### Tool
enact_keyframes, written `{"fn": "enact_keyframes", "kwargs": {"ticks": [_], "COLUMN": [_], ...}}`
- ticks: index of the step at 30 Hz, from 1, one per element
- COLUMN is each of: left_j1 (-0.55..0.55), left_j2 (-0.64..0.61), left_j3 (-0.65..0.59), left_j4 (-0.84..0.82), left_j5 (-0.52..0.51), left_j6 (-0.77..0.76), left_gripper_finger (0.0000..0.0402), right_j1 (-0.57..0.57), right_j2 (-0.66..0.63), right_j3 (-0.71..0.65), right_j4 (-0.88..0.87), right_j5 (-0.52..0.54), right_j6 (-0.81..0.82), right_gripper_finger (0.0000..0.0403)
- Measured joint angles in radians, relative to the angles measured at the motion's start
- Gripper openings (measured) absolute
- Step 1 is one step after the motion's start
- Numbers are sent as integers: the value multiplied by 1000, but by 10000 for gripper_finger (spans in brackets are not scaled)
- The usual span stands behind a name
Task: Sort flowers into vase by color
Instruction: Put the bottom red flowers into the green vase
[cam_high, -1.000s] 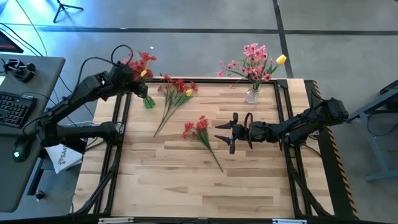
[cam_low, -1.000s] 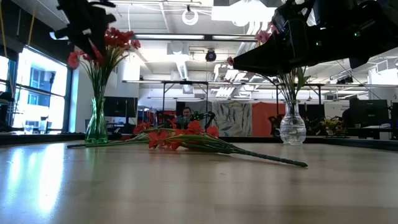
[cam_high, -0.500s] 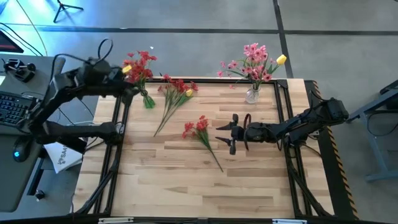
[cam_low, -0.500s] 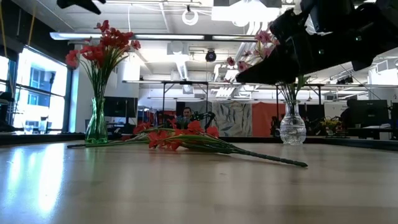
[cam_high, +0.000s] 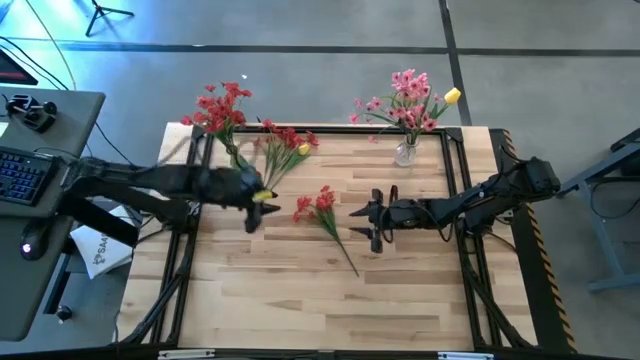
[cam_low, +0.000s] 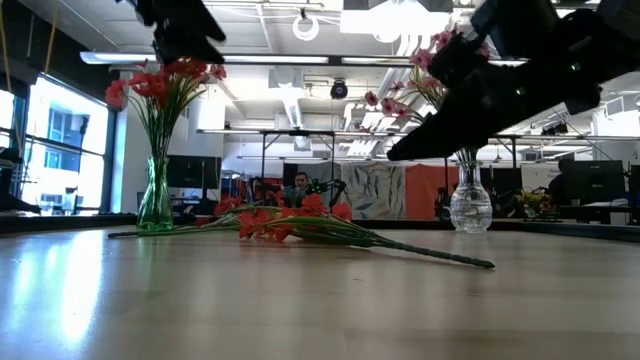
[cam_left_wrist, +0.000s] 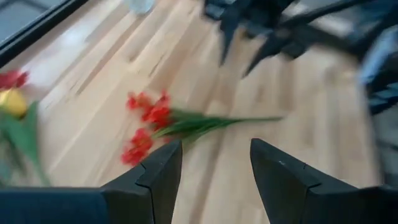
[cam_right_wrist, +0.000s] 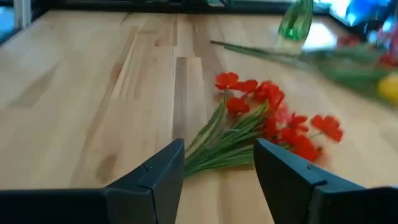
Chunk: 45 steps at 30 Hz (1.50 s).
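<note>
— Why is the worktop (cam_high: 300, 300) laid out this way?

— It reads as a sorting job half done. Two vases stand along the far edge, well apart, and the loose stems lie between them and nearer the middle, within reach of either arm.

— What do the vases hold?

— The green vase (cam_low: 155, 200) at the far left carries a bunch of red flowers (cam_high: 220, 103). The clear vase (cam_high: 405, 152) at the far right holds pink flowers (cam_high: 405, 95) with one yellow bloom (cam_high: 453, 96) sticking out to the side. So red goes left and pink goes right, I'd judge.

— And what waits on the wood?

— A long red spray (cam_high: 280, 150) with a yellow bud lies slanted near the green vase. A shorter red sprig (cam_high: 322, 212) lies at the centre, blossoms toward the left arm, stem trailing to the near side.

— The arms?

— The left claw (cam_high: 255, 197) hangs just left of that sprig, fingers spread, holding nothing. The right claw (cam_high: 372, 213) sits just on its right, also parted and empty, pointing at the blossoms. Both seem aimed at the same sprig.
</note>
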Motion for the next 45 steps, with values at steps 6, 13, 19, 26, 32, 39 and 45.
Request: {"fn": "enact_keyframes", "kwargs": {"ticks": [6, 13, 19, 26, 32, 39, 45], "left_j1": [-53, -56, -56, -58, -71, -88, -92], "left_j2": [195, 415, 487, 455, 422, 405, 406], "left_j3": [-59, -82, -82, -81, -81, -81, -81], "left_j4": [136, 408, 451, 395, 367, 369, 399], "left_j5": [-204, -215, -219, -259, -268, -269, -226], "left_j6": [-4, -2, 59, 58, 50, 42, 69], "left_gripper_finger": [177, 177, 177, 177, 177, 177, 177], "right_j1": [41, 72, 71, 56, 51, 48, 49], "right_j2": [88, 320, 443, 424, 275, 67, 72], "right_j3": [192, 482, 611, 542, 276, -184, -325], "right_j4": [-286, -692, -802, -808, -624, 202, 829], "right_j5": [67, 66, 48, 101, 183, 180, 83], "right_j6": [256, 409, 407, 410, 496, 385, 160], "right_gripper_finger": [240, 253, 216, 74, 21, 10, 7]}}
